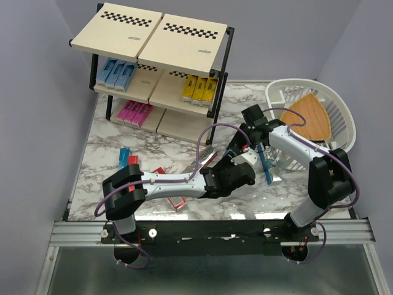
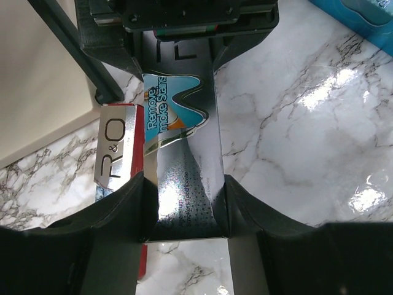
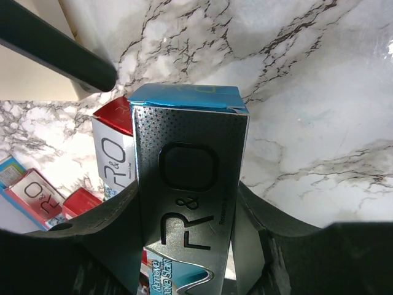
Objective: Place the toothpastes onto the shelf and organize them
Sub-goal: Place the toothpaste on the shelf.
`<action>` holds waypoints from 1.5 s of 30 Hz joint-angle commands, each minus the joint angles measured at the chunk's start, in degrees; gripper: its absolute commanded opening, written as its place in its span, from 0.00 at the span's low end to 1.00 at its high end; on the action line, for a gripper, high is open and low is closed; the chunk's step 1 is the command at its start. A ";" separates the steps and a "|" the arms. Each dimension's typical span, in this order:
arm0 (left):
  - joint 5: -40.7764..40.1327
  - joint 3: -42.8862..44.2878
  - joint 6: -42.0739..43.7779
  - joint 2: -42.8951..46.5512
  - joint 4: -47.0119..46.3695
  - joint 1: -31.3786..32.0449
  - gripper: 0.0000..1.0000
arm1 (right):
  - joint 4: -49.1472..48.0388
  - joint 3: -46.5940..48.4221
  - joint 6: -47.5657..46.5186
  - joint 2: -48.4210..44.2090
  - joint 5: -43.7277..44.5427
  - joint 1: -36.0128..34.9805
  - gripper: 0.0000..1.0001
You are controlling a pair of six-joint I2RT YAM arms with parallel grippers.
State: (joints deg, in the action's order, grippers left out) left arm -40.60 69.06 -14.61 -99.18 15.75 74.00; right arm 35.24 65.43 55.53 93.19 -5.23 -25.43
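Observation:
A silver and teal toothpaste box [image 2: 184,153] is held at both ends. My left gripper [image 2: 184,187] is shut on its near end, with the right gripper's black body [image 2: 184,18] at the far end. In the right wrist view the same box [image 3: 190,153] sits between the pads of my right gripper [image 3: 187,196]. From above, the two grippers [image 1: 230,175] [image 1: 242,153] meet mid-table and mostly hide the box. A red and white toothpaste [image 2: 116,153] lies beside it. The shelf [image 1: 153,37] holds light blue [image 1: 115,72], yellow [image 1: 201,88] and pink [image 1: 135,112] toothpastes.
A white basket [image 1: 344,110] with a wooden wedge board [image 1: 310,117] stands at the right. A teal box [image 1: 265,163] sits close by it. Loose blue [image 1: 124,157] and red [image 1: 178,201] boxes lie on the marble near the left arm. A black shelf leg [image 3: 55,52] is close.

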 commanded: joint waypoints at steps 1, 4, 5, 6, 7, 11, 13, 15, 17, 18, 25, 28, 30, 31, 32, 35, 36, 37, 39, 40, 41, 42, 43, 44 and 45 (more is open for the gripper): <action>-0.54 -2.78 0.90 4.86 -3.18 0.36 0.35 | -2.11 0.14 -0.42 -3.88 -0.57 -0.32 0.44; 0.78 -4.28 1.51 7.15 -4.49 0.36 0.31 | -2.90 0.14 -1.03 -5.29 -0.39 -0.32 0.54; 1.13 -5.24 1.78 7.76 -5.46 0.36 0.30 | -2.90 0.31 -1.21 -5.64 -0.22 -0.32 0.59; 1.57 -5.68 2.21 9.07 -5.90 0.36 0.28 | -2.99 0.49 -1.47 -6.08 -0.04 -0.32 0.61; 2.36 -6.12 2.91 9.87 -6.34 0.36 0.25 | -2.73 0.92 -2.08 -6.52 0.66 -0.32 0.63; 4.30 -9.28 5.64 14.44 -10.02 0.27 0.21 | -1.85 2.50 -4.54 -10.03 3.30 -0.23 0.79; 5.61 -10.60 6.70 17.78 -11.35 0.27 0.21 | -1.76 3.39 -6.65 -13.02 4.87 -0.23 0.87; 7.55 -12.19 8.28 20.93 -12.93 0.18 0.21 | -1.76 4.88 -8.41 -15.82 6.88 -0.32 0.96; 9.04 -13.50 9.42 23.23 -13.72 0.01 0.20 | -0.89 6.28 -11.05 -17.42 9.18 -0.23 0.99; 9.48 -13.86 10.56 25.59 -13.90 0.01 0.20 | -0.71 7.60 -12.01 -18.99 10.15 -0.23 1.00; 14.84 -12.81 14.34 35.27 -10.57 -2.27 0.20 | 4.30 14.88 -18.43 -26.47 28.56 0.47 1.00; 16.42 -9.39 16.36 37.47 -6.18 -4.03 0.20 | 4.92 16.22 -20.89 -30.51 34.83 0.65 1.00; 17.30 -6.58 17.25 38.96 -3.80 -6.04 0.20 | 3.70 15.79 -22.04 -33.68 39.41 0.73 1.00; 19.14 -5.52 17.60 39.23 -3.01 -7.10 0.20 | 3.17 15.17 -22.39 -34.82 40.73 0.73 1.00; 19.68 -3.42 17.95 39.50 -1.70 -8.07 0.20 | 2.21 13.86 -22.22 -35.78 42.83 0.73 1.00; 23.27 0.62 18.22 39.85 0.94 -12.29 0.20 | -1.21 11.13 -22.22 -40.09 43.73 0.82 1.00; 24.07 1.68 18.65 39.76 1.56 -13.17 0.20 | -2.19 9.04 -22.22 -42.36 43.56 0.82 1.00; 24.60 2.83 18.83 39.76 2.18 -14.57 0.20 | -3.42 7.97 -22.83 -43.34 43.21 0.82 1.00; 26.01 7.04 19.70 39.33 4.02 -15.89 0.20 | -6.85 5.25 -24.23 -44.84 41.89 0.82 1.00; 26.53 8.71 20.06 39.15 4.64 -16.42 0.20 | -7.20 4.80 -24.85 -45.28 41.62 0.82 1.00; 26.88 12.21 20.50 38.80 5.95 -17.56 0.20 | -6.95 4.53 -24.94 -45.20 41.19 0.82 1.00; 26.80 14.16 20.85 37.75 6.83 -18.01 0.20 | -6.60 4.36 -25.12 -45.11 40.92 0.82 1.00; 26.54 16.35 21.55 37.04 8.06 -18.53 0.21 | -6.33 3.92 -25.12 -44.68 40.66 0.82 1.00; 26.28 21.07 21.64 36.25 10.94 -19.93 0.21 | -5.89 3.66 -25.20 -44.58 40.13 0.82 1.00; 26.01 23.47 21.82 34.24 12.62 -20.64 0.21 | -5.71 3.31 -25.29 -44.41 39.95 0.91 1.00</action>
State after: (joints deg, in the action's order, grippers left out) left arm -16.80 80.44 4.58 -61.63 22.79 56.45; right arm 30.83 70.72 31.92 47.75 34.22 -24.73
